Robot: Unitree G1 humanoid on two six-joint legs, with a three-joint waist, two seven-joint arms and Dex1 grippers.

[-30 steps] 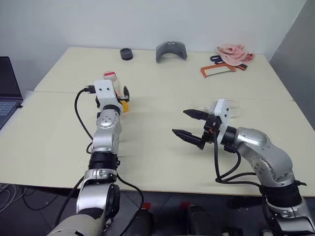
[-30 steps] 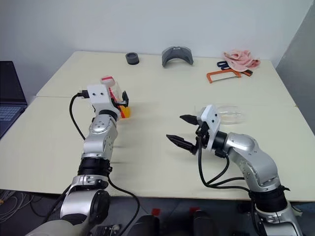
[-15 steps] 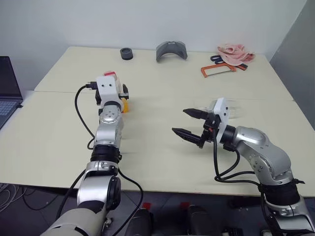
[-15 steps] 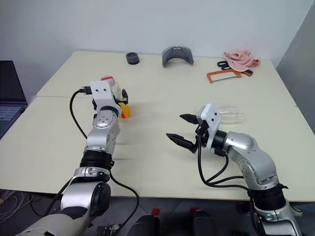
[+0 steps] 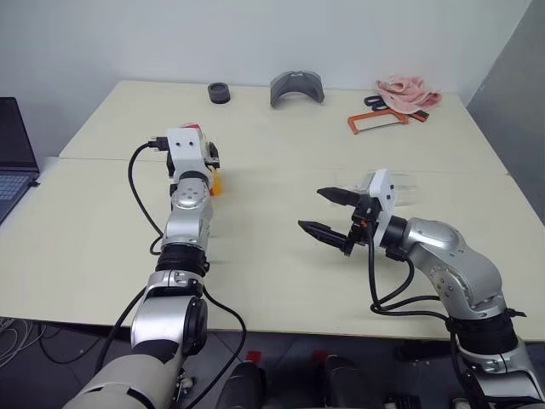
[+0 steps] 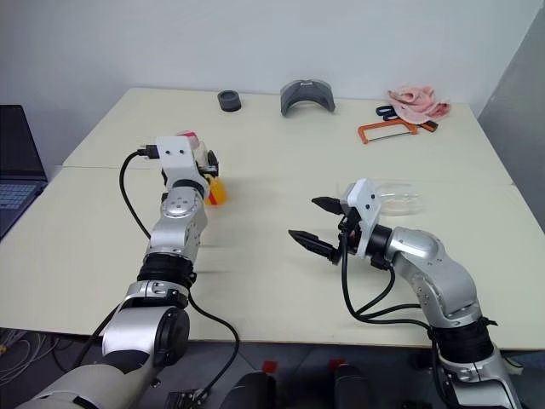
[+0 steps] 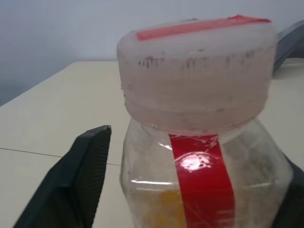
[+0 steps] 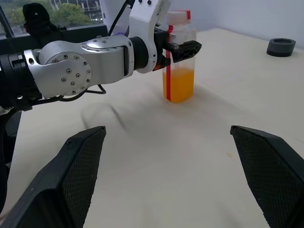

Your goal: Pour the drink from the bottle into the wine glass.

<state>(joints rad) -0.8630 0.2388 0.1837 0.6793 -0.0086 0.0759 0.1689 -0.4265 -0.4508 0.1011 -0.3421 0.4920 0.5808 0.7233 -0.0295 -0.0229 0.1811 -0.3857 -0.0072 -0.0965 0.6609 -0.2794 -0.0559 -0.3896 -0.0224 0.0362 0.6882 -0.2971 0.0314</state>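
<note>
The bottle (image 8: 178, 71) stands upright on the left half of the table, clear with a red stripe and a red-and-white cap. The orange drink (image 5: 217, 184) fills its lower part. My left gripper (image 8: 183, 47) reaches level around the bottle just below the cap, and its wrist block hides most of the bottle from above. Over the table's right half my right gripper (image 5: 311, 210) hovers open and holds nothing, pointing toward the bottle. The wine glass (image 6: 398, 198) is behind the right wrist, partly hidden by it.
A laptop (image 5: 13, 153) sits off the table's left edge. Along the far edge lie a black ring (image 5: 219, 93), a grey curved piece (image 5: 296, 88), a pink cloth (image 5: 407, 92) and an orange-framed saw (image 5: 375, 122). A seam (image 5: 281, 164) runs across the tabletop.
My left forearm has straightened slightly toward the bottle, and its wrist block now covers more of the cap. The right arm has kept still.
</note>
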